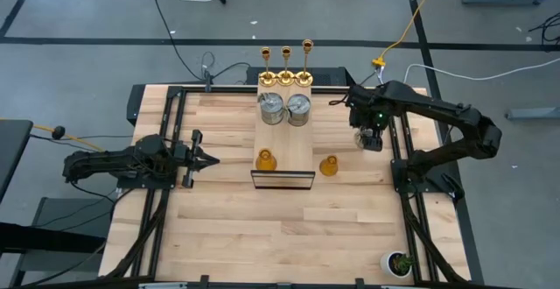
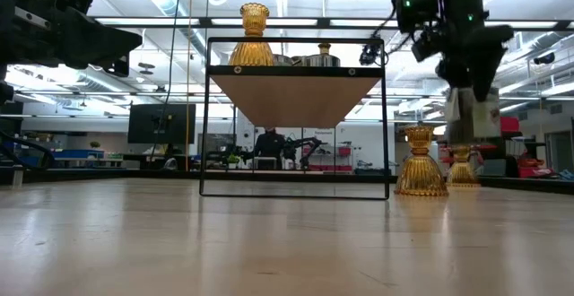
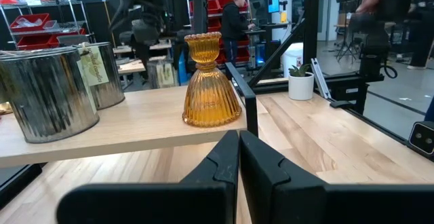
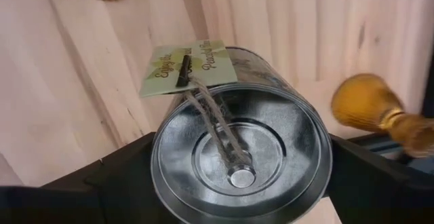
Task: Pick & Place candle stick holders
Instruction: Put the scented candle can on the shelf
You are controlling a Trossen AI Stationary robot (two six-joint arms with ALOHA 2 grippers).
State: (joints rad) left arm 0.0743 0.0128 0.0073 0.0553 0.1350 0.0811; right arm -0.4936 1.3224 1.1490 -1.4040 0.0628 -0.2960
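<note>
Your right gripper [image 1: 371,138] has its fingers spread wide around a silver can [image 4: 241,163]; the right wrist view shows a dark finger pressed to each side of the can, lid and paper tag [image 4: 191,66] facing the camera. In the low view the can hangs clear of the table [image 1: 262,236], so you are holding it in the air, at about 3 o'clock from the raised wooden shelf [image 1: 283,140].

Below the gripper, toward 7 o'clock, an amber holder [image 1: 329,165] stands on the table just beside the shelf's right edge. Another amber holder [image 1: 265,159] sits on the shelf's near-left corner. Two more silver cans [image 1: 273,109] stand side by side in the shelf's middle, and three gold candlesticks [image 1: 286,67] line its far edge at 12 o'clock.

Your left gripper [image 1: 208,158] rests closed, fingers pressed together, at 9 o'clock from the shelf, pointing at it. A small potted plant [image 1: 400,264] sits at the table's near-right corner, well apart.
</note>
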